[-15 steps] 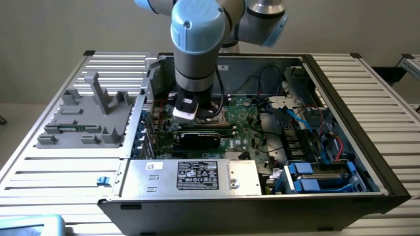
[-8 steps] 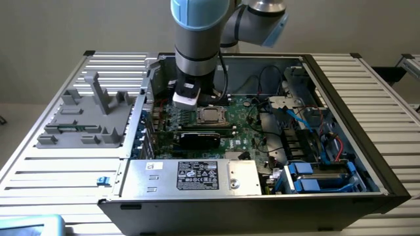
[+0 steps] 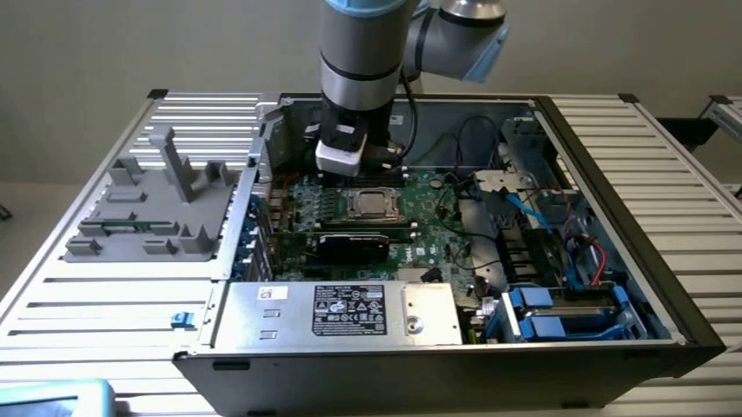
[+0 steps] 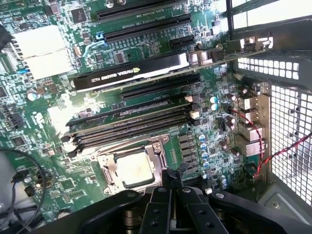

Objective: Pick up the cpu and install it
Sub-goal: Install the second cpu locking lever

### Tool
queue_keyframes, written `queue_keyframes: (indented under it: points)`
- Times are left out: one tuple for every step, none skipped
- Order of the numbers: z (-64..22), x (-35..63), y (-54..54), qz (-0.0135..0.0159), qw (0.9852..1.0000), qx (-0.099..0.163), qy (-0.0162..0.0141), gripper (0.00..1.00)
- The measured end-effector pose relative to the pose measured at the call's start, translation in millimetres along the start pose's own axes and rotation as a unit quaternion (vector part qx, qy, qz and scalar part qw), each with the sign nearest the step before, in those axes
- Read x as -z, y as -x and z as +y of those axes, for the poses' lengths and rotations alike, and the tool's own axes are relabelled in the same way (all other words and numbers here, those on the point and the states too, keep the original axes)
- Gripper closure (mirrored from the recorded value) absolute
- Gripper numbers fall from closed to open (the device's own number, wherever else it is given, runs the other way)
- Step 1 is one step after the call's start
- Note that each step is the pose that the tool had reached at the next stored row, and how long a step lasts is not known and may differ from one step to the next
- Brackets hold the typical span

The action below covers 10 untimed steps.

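1. CPU (image 4: 132, 168) first: it lies flat inside the socket frame (image 4: 105, 170) on the motherboard (image 4: 204, 97), shiny metal top up, just below the arm's wrist in the exterior view.
2. From where I stand, the gripper (image 4: 171, 187) hangs just beside the chip with its dark fingers drawn close together and nothing visible between them.
3. My guess is that the chip is light, rigid and slick on top, with a delicate underside. I'd take it only by its thin opposite edges and keep it level.
4. Readable writing: the black graphics card (image 4: 129, 73) carries NVIDIA QUADRO lettering.
5. The silver power supply box (image 3: 336, 313) at the case front wears a black label (image 3: 351, 310); its print is too small to read.
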<state>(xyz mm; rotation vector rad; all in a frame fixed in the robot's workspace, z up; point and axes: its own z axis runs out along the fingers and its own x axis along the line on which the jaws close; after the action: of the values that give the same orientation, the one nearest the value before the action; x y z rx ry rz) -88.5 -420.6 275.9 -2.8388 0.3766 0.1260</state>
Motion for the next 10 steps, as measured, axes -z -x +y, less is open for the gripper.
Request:
queue_keyframes:
  points:
    - [-0.9,2.0,-0.7,0.0006,1.0,0.0,0.0023,0.89]
    - [-1.8,3.9,-1.1,0.0013,1.0,0.0,0.0048,0.89]
    - [-3.0,5.8,-1.3,0.002,1.0,0.0,0.007,0.89]
    - [-4.2,7.5,-1.6,0.0027,1.0,-0.001,0.0094,0.89]
    - [-5.8,9.2,-1.6,0.0036,0.9999,-0.001,0.0129,0.89]
    - [-7.5,11.0,-1.6,0.0047,0.9998,-0.001,0.0169,0.89]
    - [-9.1,12.6,-1.5,0.0057,0.9998,-0.001,0.0207,0.89]
    - [-10.8,14.3,-1.5,0.0068,0.9997,-0.001,0.0246,0.89]
    - [-12.6,16.1,-1.4,0.008,0.9996,-0.001,0.0288,0.89]
    - [-14.1,17.6,-1.4,0.0091,0.9994,-0.002,0.0328,0.89]
